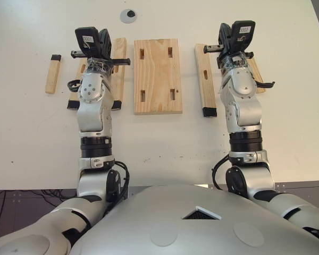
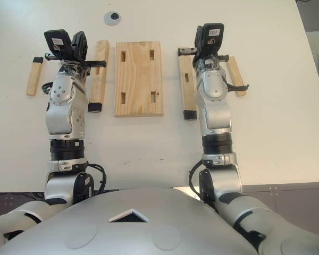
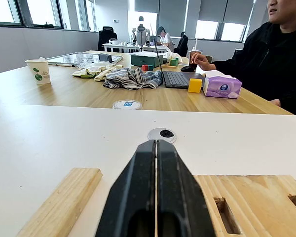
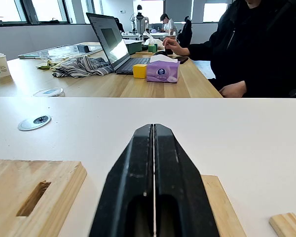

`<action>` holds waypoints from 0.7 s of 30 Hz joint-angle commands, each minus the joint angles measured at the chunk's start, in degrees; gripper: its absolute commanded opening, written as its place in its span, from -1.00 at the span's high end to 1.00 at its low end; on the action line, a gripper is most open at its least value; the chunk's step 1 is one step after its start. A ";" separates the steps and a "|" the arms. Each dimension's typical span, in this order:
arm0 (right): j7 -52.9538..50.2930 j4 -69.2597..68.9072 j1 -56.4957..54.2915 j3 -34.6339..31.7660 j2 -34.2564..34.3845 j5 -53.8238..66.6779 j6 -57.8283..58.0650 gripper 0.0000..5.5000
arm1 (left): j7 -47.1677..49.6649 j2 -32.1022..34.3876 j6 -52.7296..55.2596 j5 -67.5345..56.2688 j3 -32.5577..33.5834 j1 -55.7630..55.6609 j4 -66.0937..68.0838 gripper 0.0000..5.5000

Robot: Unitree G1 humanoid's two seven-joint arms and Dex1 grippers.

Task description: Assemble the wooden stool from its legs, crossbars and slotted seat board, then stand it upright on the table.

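The slotted seat board [image 1: 157,74] lies flat mid-table, with four slots showing. A long leg [image 1: 119,56] lies left of it, partly under my left arm, and another black-tipped piece [image 1: 73,99] pokes out beside that arm. A short crossbar [image 1: 53,73] lies farthest left. Right of the board lies a slotted leg [image 1: 204,79], and a thinner piece [image 1: 258,78] lies beyond my right arm. My left gripper [image 3: 156,144] hovers shut and empty between the left leg [image 3: 59,207] and the board [image 3: 246,202]. My right gripper [image 4: 153,129] hovers shut and empty beside the slotted leg [image 4: 29,192].
A round cable grommet [image 1: 129,15] sits in the table beyond the board. The white table has free room in front of the parts and at the right. Past the far edge stands another table with a laptop [image 4: 113,47], where a person sits.
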 commanded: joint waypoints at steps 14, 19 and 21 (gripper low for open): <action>0.59 -0.91 -0.10 0.12 0.33 0.06 0.32 0.99 | 0.16 -0.18 1.33 0.15 -0.36 0.14 0.60 1.00; 0.72 -0.74 -0.20 0.21 0.49 -0.03 0.43 0.99 | 0.11 0.25 1.53 0.02 0.19 -0.07 0.86 1.00; 0.72 -0.77 -0.15 0.24 0.57 -0.06 0.46 0.99 | 0.10 0.32 1.67 0.01 0.28 -0.02 0.80 1.00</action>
